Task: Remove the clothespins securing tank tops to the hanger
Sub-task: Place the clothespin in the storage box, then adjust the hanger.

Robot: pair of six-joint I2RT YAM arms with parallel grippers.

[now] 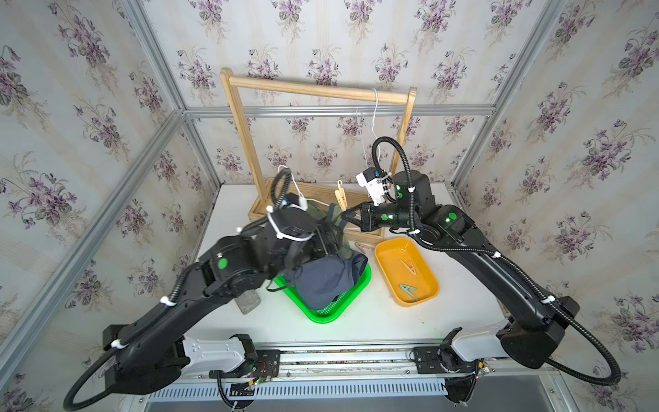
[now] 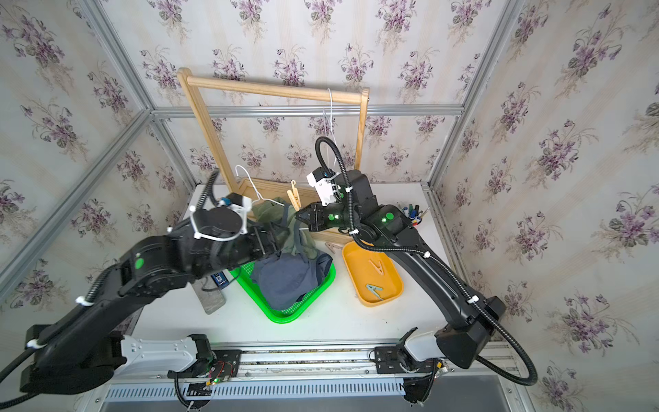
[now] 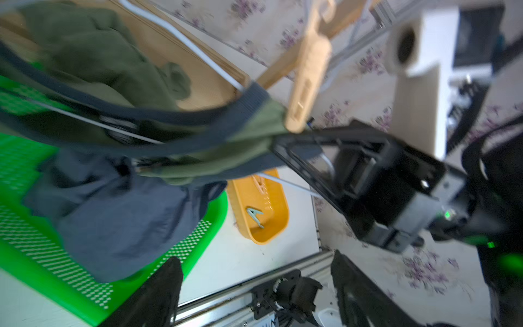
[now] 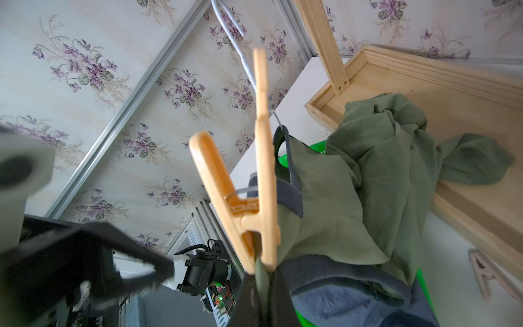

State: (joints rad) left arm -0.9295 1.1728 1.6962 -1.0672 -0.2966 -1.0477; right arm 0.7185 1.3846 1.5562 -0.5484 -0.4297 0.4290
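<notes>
Right gripper [image 2: 299,216] reaching in from the right, jaws together and pinched on the shoulder of the olive tank top [image 4: 382,158], directly under the pegged clothespin [image 4: 256,198]. Pegged clothespin tan, standing upright, biting the dark-trimmed strap where it hangs on the white wire hanger [image 3: 198,54]. Left gripper [image 3: 254,257] close beside the same bundle of cloth, jaws wide apart and holding nothing. Rest of the olive tank top slumped partly into the base of the wooden rack [image 1: 313,89], partly over the navy tank top [image 1: 328,281], itself heaped in the green basket [image 1: 322,315]. Lying in the yellow tray [image 1: 424,274]: one loose tan clothespin [image 1: 408,265] and a grey-green clothespin [image 1: 409,290], apart from each other. On the bench [image 1: 374,321], between tray and rack base, a fourth clothespin [image 1: 364,246] lying flat.
</notes>
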